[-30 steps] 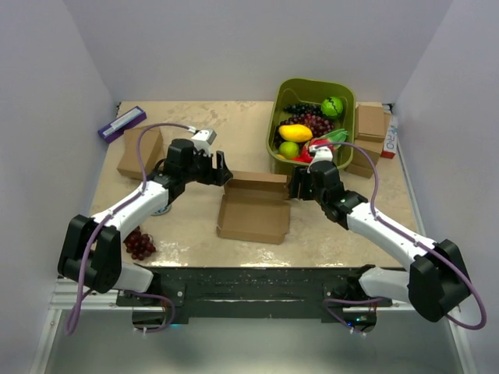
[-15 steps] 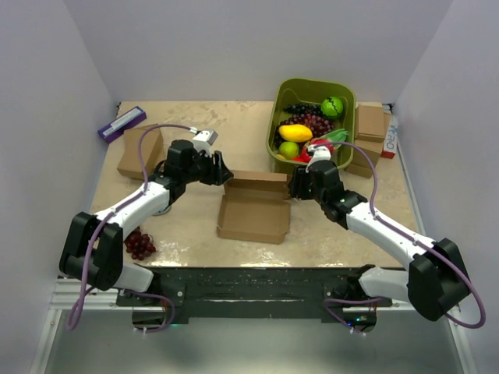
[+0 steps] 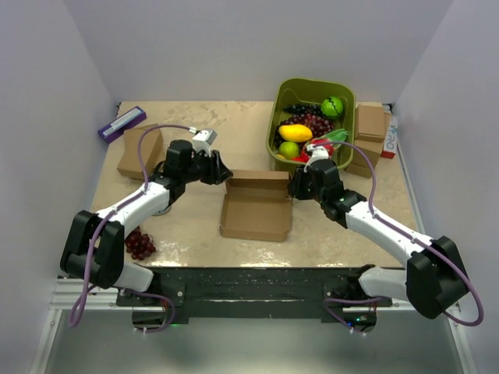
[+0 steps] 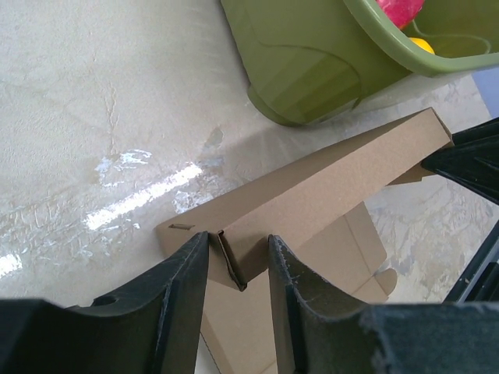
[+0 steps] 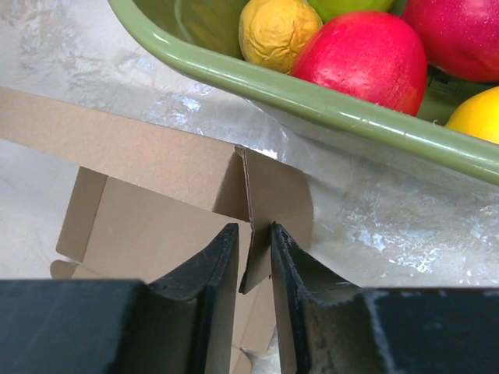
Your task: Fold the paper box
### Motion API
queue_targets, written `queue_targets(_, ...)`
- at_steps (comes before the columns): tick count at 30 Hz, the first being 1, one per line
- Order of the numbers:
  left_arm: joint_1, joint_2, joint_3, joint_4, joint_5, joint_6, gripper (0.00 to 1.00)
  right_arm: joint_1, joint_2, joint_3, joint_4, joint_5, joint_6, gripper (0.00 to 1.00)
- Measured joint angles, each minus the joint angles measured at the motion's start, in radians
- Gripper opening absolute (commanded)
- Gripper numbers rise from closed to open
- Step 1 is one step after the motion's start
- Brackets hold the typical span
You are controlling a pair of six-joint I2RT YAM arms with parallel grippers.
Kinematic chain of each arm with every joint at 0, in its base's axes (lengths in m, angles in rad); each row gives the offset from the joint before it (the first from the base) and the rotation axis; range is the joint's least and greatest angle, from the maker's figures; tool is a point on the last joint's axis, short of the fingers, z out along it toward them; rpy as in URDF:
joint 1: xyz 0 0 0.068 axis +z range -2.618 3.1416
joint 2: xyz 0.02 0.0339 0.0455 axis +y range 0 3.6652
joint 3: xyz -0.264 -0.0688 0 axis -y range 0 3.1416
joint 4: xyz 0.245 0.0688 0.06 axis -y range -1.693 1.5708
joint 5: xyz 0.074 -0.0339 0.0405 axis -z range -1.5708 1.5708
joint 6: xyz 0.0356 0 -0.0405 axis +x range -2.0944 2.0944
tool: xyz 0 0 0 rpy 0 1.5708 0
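The paper box (image 3: 256,210) lies open in the middle of the table, its rear wall raised. My left gripper (image 3: 222,173) is at the box's back left corner. In the left wrist view its fingers (image 4: 187,273) straddle the folded corner flap of the box (image 4: 312,195); the flap lies by the left finger and cardboard fills the space up to the right finger. My right gripper (image 3: 295,185) is at the back right corner. There its jaws (image 5: 254,230) stand narrow, and the side flap of the box (image 5: 140,156) stands edge-on between them, not yet pinched.
A green bin (image 3: 312,82) full of fruit stands just behind the box's right corner, close to my right gripper, its rim (image 5: 312,101) right ahead. Small cardboard boxes sit at back left (image 3: 140,152) and back right (image 3: 370,132). A purple box (image 3: 122,123) and grapes (image 3: 140,243) lie left.
Both grippers have narrowed their jaws around the box's rear corner flaps. The box has shifted slightly to the right. The arms have barely moved.
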Motion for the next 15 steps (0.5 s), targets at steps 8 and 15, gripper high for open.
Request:
queue_targets(8,0.010,0.002,0.000,0.005,-0.005,0.000,0.50,-0.010,0.047,0.002,0.045,-0.014,0.051,0.13)
queue_targets(15,0.006,-0.044,0.000,-0.045,-0.104,0.055,0.67,-0.006,0.064,0.016,0.052,-0.013,0.064,0.12)
